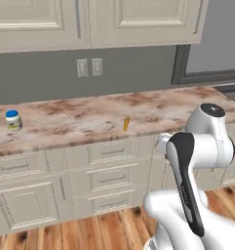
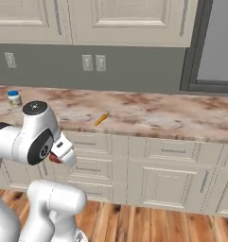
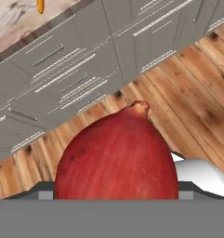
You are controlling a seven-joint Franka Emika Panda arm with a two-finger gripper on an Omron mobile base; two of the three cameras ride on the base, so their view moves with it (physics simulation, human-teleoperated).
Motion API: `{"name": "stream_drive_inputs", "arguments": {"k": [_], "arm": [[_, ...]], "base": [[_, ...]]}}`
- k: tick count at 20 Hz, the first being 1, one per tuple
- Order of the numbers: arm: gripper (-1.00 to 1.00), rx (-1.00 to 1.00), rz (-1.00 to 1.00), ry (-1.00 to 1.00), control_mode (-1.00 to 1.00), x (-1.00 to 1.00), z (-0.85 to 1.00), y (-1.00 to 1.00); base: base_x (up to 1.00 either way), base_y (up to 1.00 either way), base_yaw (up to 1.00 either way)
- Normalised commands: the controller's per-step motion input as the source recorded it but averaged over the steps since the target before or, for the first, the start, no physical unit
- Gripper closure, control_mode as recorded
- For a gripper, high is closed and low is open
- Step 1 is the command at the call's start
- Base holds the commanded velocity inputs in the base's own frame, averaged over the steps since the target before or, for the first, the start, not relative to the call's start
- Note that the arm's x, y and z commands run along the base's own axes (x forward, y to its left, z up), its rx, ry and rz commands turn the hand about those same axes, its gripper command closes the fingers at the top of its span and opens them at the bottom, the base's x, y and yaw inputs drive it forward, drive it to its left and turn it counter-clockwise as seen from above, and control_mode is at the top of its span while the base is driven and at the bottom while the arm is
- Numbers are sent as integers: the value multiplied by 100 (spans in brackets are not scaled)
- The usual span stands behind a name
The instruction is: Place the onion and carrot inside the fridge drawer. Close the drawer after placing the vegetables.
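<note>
A big red onion (image 3: 115,155) sits right in front of the hand camera and hides the fingertips. It hangs above the wood floor, with my gripper (image 2: 63,152) shut on it. A sliver of the red onion (image 2: 53,159) shows under the white hand, low in front of the counter's drawers. The small orange carrot (image 1: 126,123) lies on the marble counter near its front edge, well above and beyond the hand; it also shows as the carrot (image 2: 101,118) and, at the top edge, the carrot (image 3: 40,5). The fridge drawer is out of view.
A blue-lidded jar (image 1: 12,119) stands at the counter's left end. Cream base cabinets with bar-handled drawers (image 1: 111,178) run below the counter, with upper cabinets above. A grey panel in a dark frame (image 2: 217,42) stands at the far right. Wood floor (image 2: 158,222) lies open before the cabinets.
</note>
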Motion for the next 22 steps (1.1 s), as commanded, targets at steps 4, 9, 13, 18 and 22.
{"name": "stream_drive_inputs", "arguments": {"k": [4, 9, 13, 18, 22], "arm": [[100, 0, 0, 0, 100, 0, 0, 0], [100, 0, 0, 0, 100, 0, 0, 0], [100, 0, 0, 0, 100, 0, 0, 0], [100, 0, 0, 0, 100, 0, 0, 0], [100, 0, 0, 0, 100, 0, 0, 0]], "base": [[0, 25, 68], [0, 32, 70], [5, 39, 73], [8, 42, 73], [9, 40, 77]]}}
